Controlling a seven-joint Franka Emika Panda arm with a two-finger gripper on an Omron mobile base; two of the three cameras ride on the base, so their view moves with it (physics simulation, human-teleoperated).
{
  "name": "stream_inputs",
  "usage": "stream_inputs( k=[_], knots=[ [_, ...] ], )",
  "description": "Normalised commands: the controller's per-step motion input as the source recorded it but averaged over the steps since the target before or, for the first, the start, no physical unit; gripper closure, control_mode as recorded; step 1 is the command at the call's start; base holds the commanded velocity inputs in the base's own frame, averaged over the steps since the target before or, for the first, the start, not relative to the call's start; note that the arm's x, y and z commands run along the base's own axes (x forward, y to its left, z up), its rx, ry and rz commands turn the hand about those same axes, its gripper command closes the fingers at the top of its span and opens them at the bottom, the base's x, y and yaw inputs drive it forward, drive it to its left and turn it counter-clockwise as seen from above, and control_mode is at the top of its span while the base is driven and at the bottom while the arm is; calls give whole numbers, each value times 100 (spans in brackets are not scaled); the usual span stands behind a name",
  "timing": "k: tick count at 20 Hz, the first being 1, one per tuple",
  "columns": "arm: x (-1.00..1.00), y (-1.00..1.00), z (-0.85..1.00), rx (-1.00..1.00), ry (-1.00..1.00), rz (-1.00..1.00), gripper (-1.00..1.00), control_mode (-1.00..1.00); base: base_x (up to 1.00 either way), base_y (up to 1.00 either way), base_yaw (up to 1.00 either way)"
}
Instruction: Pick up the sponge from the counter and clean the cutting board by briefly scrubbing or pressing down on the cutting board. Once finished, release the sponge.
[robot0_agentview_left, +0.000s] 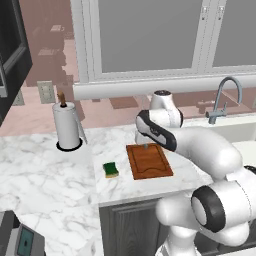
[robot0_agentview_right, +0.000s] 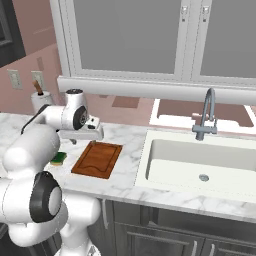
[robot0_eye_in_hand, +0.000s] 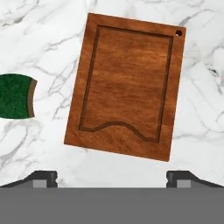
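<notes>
White marble surface (robot0_agentview_left: 45, 175) fills the scene below a big window (robot0_agentview_left: 145, 35), and I see the sink (robot0_agentview_right: 200, 160) with its faucet (robot0_agentview_right: 206, 117) on the right. Next, the cutting board (robot0_eye_in_hand: 127, 87) lies flat just under my gripper (robot0_eye_in_hand: 111, 177), whose fingers (robot0_eye_in_hand: 43, 178) stand wide apart, holding nothing. Behind on the left stands a paper towel holder (robot0_agentview_left: 67, 125). Smallest, the sponge (robot0_agentview_left: 111, 169) lies on the marble just beside the board's left edge, not touching.
</notes>
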Motion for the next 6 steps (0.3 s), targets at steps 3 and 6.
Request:
stream_inputs(
  k=[3,6],
  knots=[
    [-22,-79,50,0,-1,0,-100,-100,0,0,0],
    [-44,-42,41,0,-3,-1,-100,-100,0,0,0]
  ],
)
